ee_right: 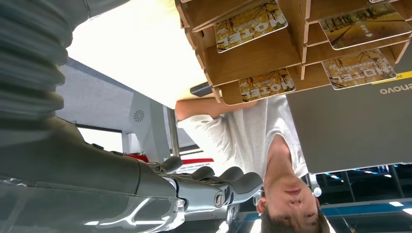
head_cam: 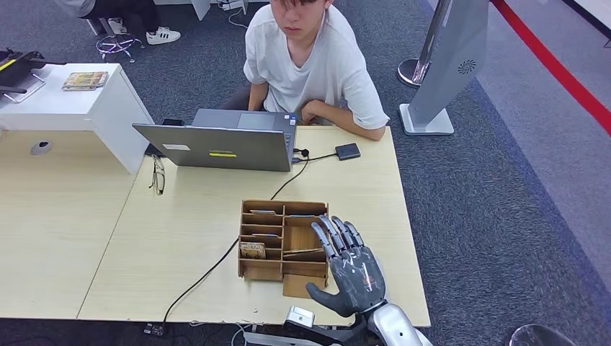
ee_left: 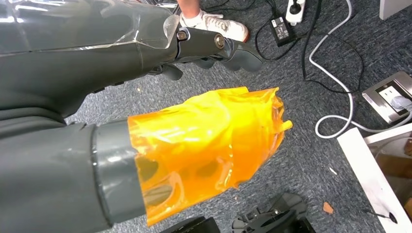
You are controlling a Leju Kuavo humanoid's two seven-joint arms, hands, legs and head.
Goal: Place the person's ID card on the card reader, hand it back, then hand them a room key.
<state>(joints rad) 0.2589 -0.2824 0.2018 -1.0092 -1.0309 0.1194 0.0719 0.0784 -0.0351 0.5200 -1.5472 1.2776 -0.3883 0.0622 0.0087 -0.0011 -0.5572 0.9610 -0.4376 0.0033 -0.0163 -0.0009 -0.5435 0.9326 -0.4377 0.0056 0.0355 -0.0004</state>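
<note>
Light wooden table (head_cam: 86, 238) on grey carpet (head_cam: 497, 216) with a red barrier belt above it.

My right hand (head_cam: 351, 270) is dark grey plastic with a dull sheen, and the forearm behind it turns to glossy silver. My left hand (ee_left: 204, 141) has its thumb wrapped in crinkled, shiny orange film — translucent, catching the light. The table (head_cam: 86, 238) is pale wood-look laminate, smooth and matt. The card rack (head_cam: 282, 238) is raw brown plywood, unvarnished, its edges darker. The room key cards (ee_right: 250, 19) in it are printed and slightly glossy. The laptop (head_cam: 223, 140) is matt grey with a smooth lid. The person's shirt (head_cam: 317, 65) is soft white cloth — the floor (head_cam: 504, 216) is rough grey carpet.
</note>
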